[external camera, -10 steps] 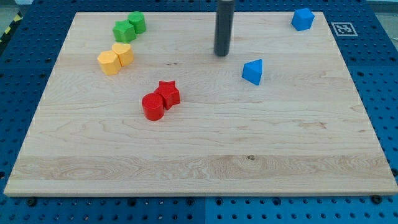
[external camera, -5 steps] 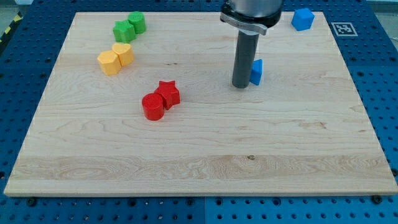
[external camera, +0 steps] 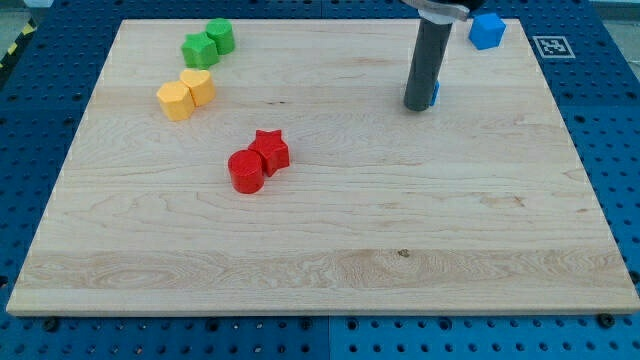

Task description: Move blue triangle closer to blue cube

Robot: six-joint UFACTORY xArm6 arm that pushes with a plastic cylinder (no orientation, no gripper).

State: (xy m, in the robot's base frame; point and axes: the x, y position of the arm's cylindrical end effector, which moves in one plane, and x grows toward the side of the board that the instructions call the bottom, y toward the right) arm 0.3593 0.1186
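My dark rod comes down from the view's top, and my tip [external camera: 419, 107] rests on the board at the upper right. The blue triangle [external camera: 435, 94] is almost wholly hidden behind the rod; only a thin blue sliver shows at the rod's right edge, touching it. The blue cube [external camera: 487, 30] sits near the board's top right corner, up and to the right of my tip, apart from the triangle.
A red cylinder [external camera: 245, 171] and red star [external camera: 270, 150] touch near the board's middle left. Two yellow blocks [external camera: 186, 94] and two green blocks [external camera: 208, 42] sit at the upper left. The wooden board [external camera: 320, 290] lies on a blue pegboard.
My tip moved right and down to the blue triangle's left side, then pushed it up and to the right, toward the blue cube. The rod now hides most of the triangle.
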